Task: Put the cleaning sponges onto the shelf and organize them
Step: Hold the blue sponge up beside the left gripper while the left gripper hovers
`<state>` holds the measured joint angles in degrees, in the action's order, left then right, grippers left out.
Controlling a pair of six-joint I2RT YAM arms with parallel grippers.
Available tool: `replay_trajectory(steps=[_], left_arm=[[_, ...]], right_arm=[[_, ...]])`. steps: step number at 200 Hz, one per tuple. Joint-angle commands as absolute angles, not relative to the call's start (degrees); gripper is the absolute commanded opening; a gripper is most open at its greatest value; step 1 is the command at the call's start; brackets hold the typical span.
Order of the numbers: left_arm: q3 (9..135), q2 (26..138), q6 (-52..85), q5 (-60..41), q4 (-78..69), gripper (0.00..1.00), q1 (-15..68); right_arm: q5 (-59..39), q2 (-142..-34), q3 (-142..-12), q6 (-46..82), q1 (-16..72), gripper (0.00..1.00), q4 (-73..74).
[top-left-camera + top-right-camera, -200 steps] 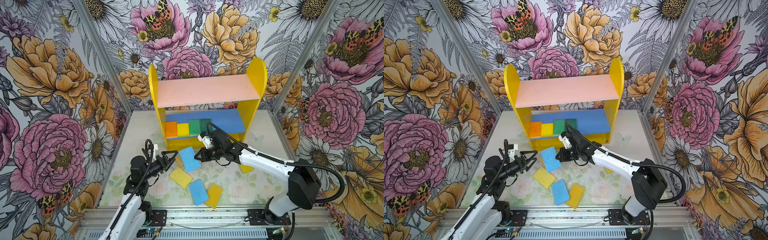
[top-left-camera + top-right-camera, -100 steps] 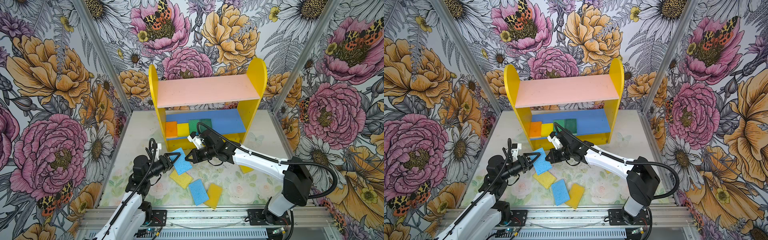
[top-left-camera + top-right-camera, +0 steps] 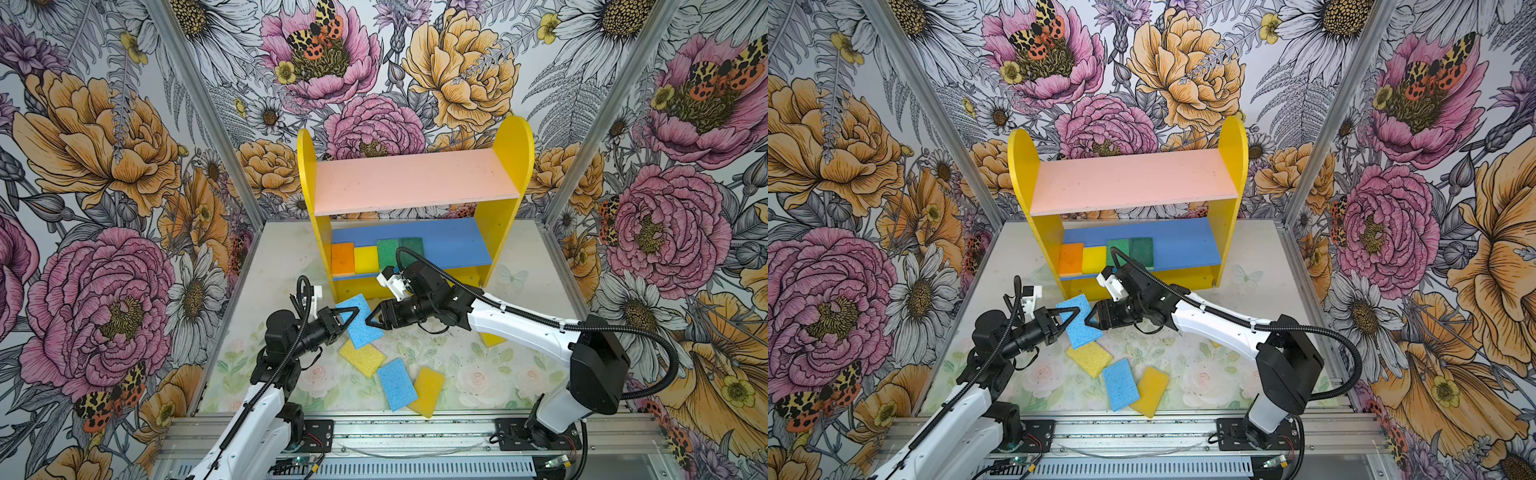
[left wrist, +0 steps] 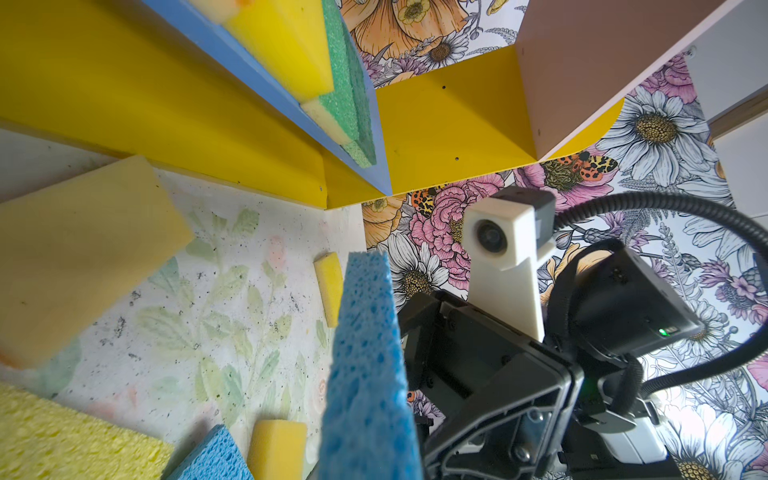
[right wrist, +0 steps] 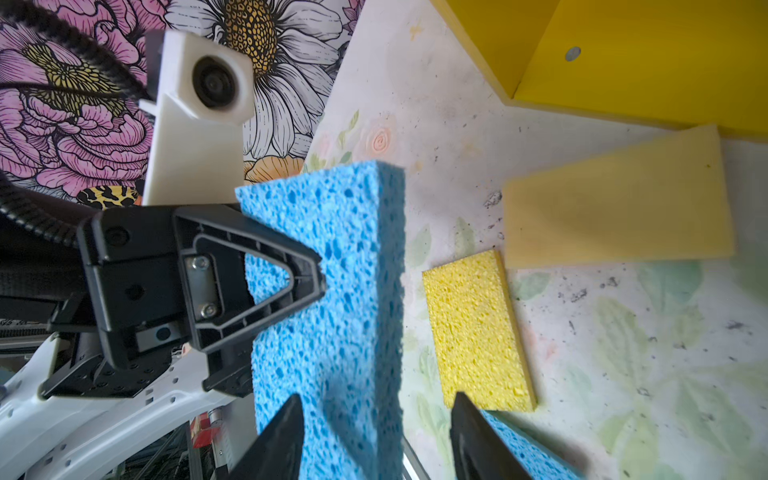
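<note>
Jaws of left gripper (image 3: 353, 316) tight on the blue sponge (image 3: 363, 336), those of right gripper (image 3: 372, 322) apart around its opposite edge

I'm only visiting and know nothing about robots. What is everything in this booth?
shelf: one, yellow sides, pink upper board, blue lower board, back of the table.
shelved sponges: four, orange, yellow, two green, in a row on the lower board.
held sponge: one, blue, lifted before the shelf.
loose sponges: five, one blue, four yellow, on the table.
table: one, pale floral.
walls: three, floral wallpaper, around the table.
arms: two, white and black, reaching from the front.
left claw: one, black, shut on the held sponge.
right claw: one, black, open around the held sponge.
</note>
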<state>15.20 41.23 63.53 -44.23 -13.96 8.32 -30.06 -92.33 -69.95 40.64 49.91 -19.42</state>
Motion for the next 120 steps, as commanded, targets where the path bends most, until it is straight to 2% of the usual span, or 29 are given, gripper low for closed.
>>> replay_trajectory(steps=[1,72,103,120], left_arm=[[17.2,40.5,62.6,-44.3,-14.9,0.03,7.3],[17.4,40.3,62.8,-44.1,-14.9,0.03,6.9],[17.4,40.1,62.9,-43.9,-14.7,0.03,6.8],[17.4,39.9,63.0,-44.1,-14.7,0.03,6.8]], right_arm=[[-31.7,-89.9,-68.7,40.7,50.0,0.56,-18.1],[-31.6,-87.8,-66.5,41.7,50.5,0.35,-16.7],[-31.8,-88.2,-66.5,42.3,51.0,0.30,-15.8],[-31.8,-88.4,-66.5,42.3,51.0,0.21,-15.6]])
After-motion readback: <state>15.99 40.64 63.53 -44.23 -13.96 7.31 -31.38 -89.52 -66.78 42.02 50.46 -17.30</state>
